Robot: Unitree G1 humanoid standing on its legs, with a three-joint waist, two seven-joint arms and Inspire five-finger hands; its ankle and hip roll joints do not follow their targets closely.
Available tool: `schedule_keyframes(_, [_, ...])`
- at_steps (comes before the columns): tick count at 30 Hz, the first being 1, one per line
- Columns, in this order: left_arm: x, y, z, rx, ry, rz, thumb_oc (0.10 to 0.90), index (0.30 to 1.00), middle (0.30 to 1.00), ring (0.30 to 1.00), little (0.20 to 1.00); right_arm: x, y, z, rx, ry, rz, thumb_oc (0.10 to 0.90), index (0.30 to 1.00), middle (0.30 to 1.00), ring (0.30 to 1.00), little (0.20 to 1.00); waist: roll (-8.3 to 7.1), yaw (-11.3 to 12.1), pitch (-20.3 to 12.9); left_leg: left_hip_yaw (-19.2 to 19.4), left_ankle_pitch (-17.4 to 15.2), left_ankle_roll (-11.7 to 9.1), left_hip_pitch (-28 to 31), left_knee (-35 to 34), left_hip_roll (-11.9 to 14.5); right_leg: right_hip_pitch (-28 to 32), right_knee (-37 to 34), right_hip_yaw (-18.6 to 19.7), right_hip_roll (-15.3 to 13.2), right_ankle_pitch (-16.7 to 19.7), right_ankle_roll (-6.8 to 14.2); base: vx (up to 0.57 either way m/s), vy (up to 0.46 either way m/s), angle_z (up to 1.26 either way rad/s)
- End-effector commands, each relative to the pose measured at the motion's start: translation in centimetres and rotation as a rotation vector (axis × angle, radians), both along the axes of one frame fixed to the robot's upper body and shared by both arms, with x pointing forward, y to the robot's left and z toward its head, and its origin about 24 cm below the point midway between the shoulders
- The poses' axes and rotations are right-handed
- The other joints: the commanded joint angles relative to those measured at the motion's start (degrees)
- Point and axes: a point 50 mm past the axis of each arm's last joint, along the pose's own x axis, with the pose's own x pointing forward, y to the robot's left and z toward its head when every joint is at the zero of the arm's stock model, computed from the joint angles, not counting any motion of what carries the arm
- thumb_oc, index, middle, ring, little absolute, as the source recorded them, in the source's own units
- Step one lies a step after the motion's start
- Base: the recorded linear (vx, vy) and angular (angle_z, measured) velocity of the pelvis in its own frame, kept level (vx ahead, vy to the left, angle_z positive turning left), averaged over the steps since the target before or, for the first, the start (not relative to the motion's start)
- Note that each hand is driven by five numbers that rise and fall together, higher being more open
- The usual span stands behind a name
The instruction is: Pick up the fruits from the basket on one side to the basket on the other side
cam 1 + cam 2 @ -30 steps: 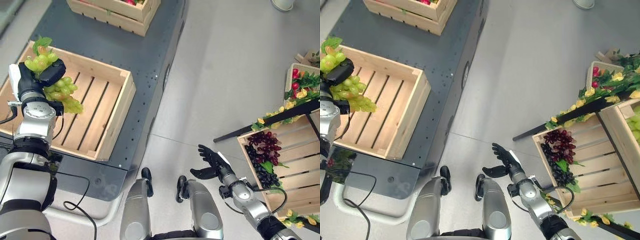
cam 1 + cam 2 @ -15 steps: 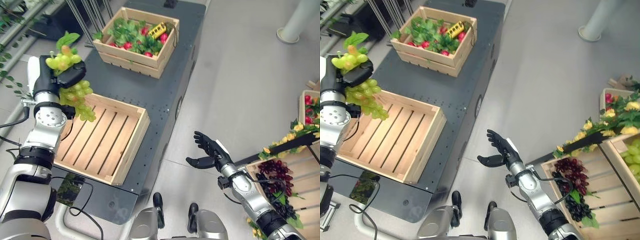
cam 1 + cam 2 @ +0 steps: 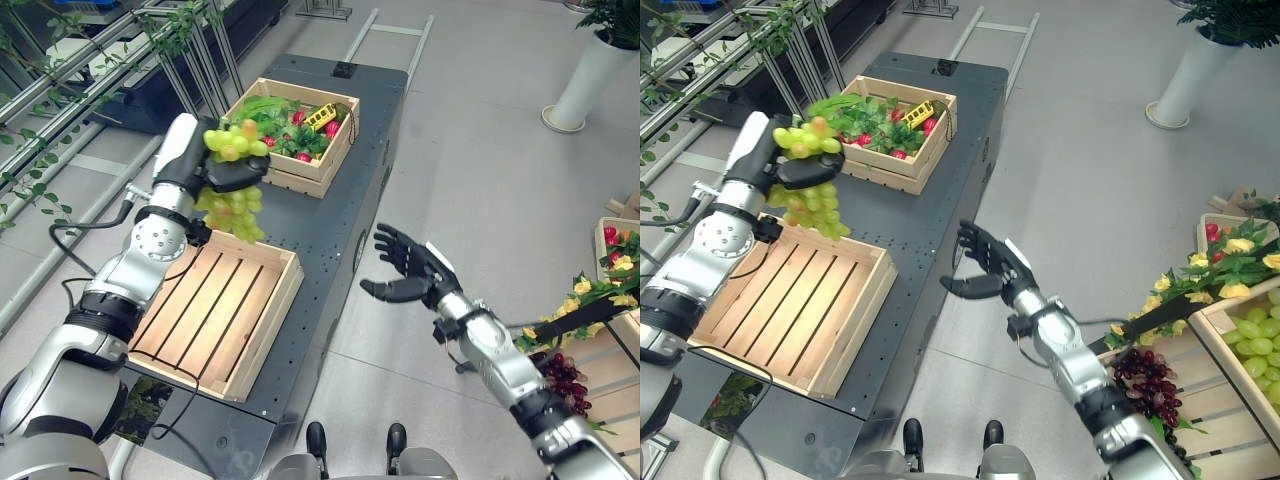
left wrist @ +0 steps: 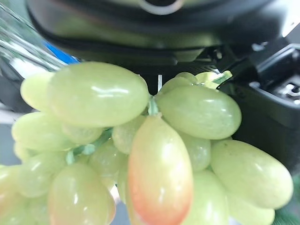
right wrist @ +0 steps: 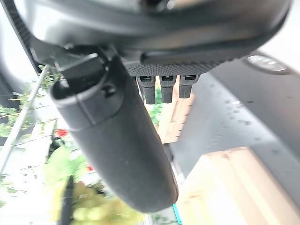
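The left hand (image 3: 215, 165) has its fingers curled round the top of the bunch of pale green plastic-looking grapes (image 3: 232, 195), which dangles below them (light, lumpy, probably slick; best taken near the stem) over the empty slatted wooden crate (image 3: 205, 310), while the right hand (image 3: 405, 270) hovers with fingers spread.

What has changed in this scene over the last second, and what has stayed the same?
The camera has tilted up, bringing a far crate of produce into full sight. The left hand stays shut on the green grapes, now above the empty crate's far edge. The right hand stays open, holding nothing.
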Motion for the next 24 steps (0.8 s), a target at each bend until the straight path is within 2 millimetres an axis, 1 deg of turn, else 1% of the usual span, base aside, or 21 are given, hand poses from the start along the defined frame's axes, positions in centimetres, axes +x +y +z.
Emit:
schedule_keyframes(1, [0.5, -2.7, 8.0, -0.090, -0.266, -0.160, 0.400, 0.300, 0.300, 0.300, 0.300, 0.7, 1.4, 2.8, 0.178, -0.042, 0.104, 0.800, 0.900, 0.900, 0.900, 0.900, 1.67, 0.5, -10.1, 0.9, -8.7, -0.9, 2.0, 0.6, -3.3, 0.0, 3.6, 0.4, 0.4, -5.0, -0.5, 0.01, -0.027, -0.06])
schedule_keyframes(3, [0.8, -3.4, 8.0, -0.102, -0.258, -0.177, 0.400, 0.300, 0.300, 0.300, 0.300, 1.2, 1.8, 3.0, 0.199, -0.028, 0.106, 0.800, 0.900, 0.900, 0.900, 0.900, 1.61, 0.5, -10.6, 1.0, -8.7, -0.9, 2.4, 0.6, -3.3, 0.5, 3.2, 0.5, 0.5, -4.9, -0.6, 0.03, -0.034, -0.07])
schedule_keyframes(4, [1.0, -4.0, 8.0, -0.114, -0.252, -0.193, 0.400, 0.300, 0.300, 0.300, 0.300, 1.5, 2.3, 3.4, 0.217, -0.025, 0.106, 0.800, 0.900, 0.900, 0.900, 0.900, 1.52, 0.6, -11.0, 1.1, -8.8, -0.9, 2.7, 0.5, -3.3, 0.9, 2.9, 0.5, 0.5, -4.8, -0.6, 0.04, -0.033, -0.05])
schedule_keyframes(7, [1.2, -4.8, 8.1, -0.143, -0.239, -0.233, 0.400, 0.300, 0.300, 0.300, 0.300, 1.9, 3.0, 4.1, 0.247, -0.023, 0.114, 0.800, 0.900, 0.900, 0.900, 0.900, 1.37, 0.8, -11.6, 1.1, -8.8, -0.9, 2.8, 0.5, -3.2, 1.1, 2.7, 0.4, 0.5, -4.8, -0.6, 0.02, -0.036, -0.04])
schedule_keyframes(10, [1.4, -6.4, 8.3, -0.178, -0.230, -0.301, 0.400, 0.300, 0.300, 0.300, 0.300, 2.6, 4.1, 4.9, 0.293, 0.009, 0.132, 0.800, 0.900, 0.900, 0.900, 0.900, 1.05, 1.4, -11.9, 0.7, -8.8, -0.9, 3.0, 0.3, -3.3, 1.7, 2.1, 0.2, 0.6, -4.8, -0.9, 0.00, -0.026, -0.02])
schedule_keyframes(11, [1.4, -6.4, 8.3, -0.178, -0.230, -0.301, 0.400, 0.300, 0.300, 0.300, 0.300, 2.6, 4.1, 4.9, 0.293, 0.008, 0.132, 0.800, 0.900, 0.900, 0.900, 0.900, 1.05, 1.4, -11.9, 0.7, -8.8, -0.9, 3.0, 0.3, -3.3, 1.7, 2.1, 0.2, 0.6, -4.8, -0.9, 0.00, 0.000, 0.00])
schedule_keyframes(13, [1.5, -7.3, 8.5, -0.199, -0.234, -0.336, 0.400, 0.300, 0.300, 0.300, 0.300, 3.0, 4.8, 5.1, 0.314, 0.032, 0.149, 0.800, 0.900, 0.900, 0.900, 0.900, 0.76, 1.6, -12.1, 0.5, -8.7, -0.9, 3.0, 0.2, -3.3, 1.8, 1.9, 0.1, 0.7, -4.8, -0.9, -0.01, -0.016, -0.01])
schedule_keyframes(18, [1.4, -8.5, 8.6, -0.242, -0.234, -0.386, 0.400, 0.300, 0.300, 0.300, 0.300, 3.2, 6.1, 5.2, 0.365, 0.095, 0.197, 0.800, 0.900, 0.900, 0.900, 0.900, 0.30, 2.0, -12.5, 0.3, -8.6, -1.0, 3.0, 0.1, -3.0, 2.1, 1.4, 0.0, 0.8, -4.8, -1.2, 0.00, 0.000, 0.00])
schedule_keyframes(21, [1.4, -9.3, 8.4, -0.266, -0.227, -0.412, 0.400, 0.300, 0.300, 0.300, 0.300, 3.4, 6.7, 5.7, 0.400, 0.094, 0.206, 0.800, 0.900, 0.900, 0.900, 0.900, 0.13, 2.3, -12.6, 0.1, -8.6, -1.0, 3.0, 0.1, -2.9, 2.3, 1.1, -0.1, 0.9, -4.8, -1.3, 0.00, 0.000, 0.00])
schedule_keyframes(22, [1.4, -9.7, 8.1, -0.287, -0.219, -0.429, 0.400, 0.300, 0.300, 0.300, 0.300, 3.5, 7.2, 6.3, 0.426, 0.088, 0.213, 0.800, 0.900, 0.900, 0.900, 0.900, 0.07, 2.4, -12.6, 0.1, -8.6, -1.0, 3.1, 0.1, -2.9, 2.5, 1.1, -0.2, 0.9, -4.8, -1.4, 0.00, 0.000, 0.00])
schedule_keyframes(24, [1.4, -10.0, 7.9, -0.303, -0.214, -0.439, 0.400, 0.300, 0.300, 0.300, 0.300, 3.5, 7.6, 6.6, 0.443, 0.085, 0.221, 0.800, 0.900, 0.900, 0.900, 0.900, -0.02, 2.5, -12.6, -0.1, -8.6, -1.0, 3.1, 0.1, -2.9, 2.5, 1.0, -0.2, 0.9, -4.8, -1.4, 0.00, 0.000, 0.00])
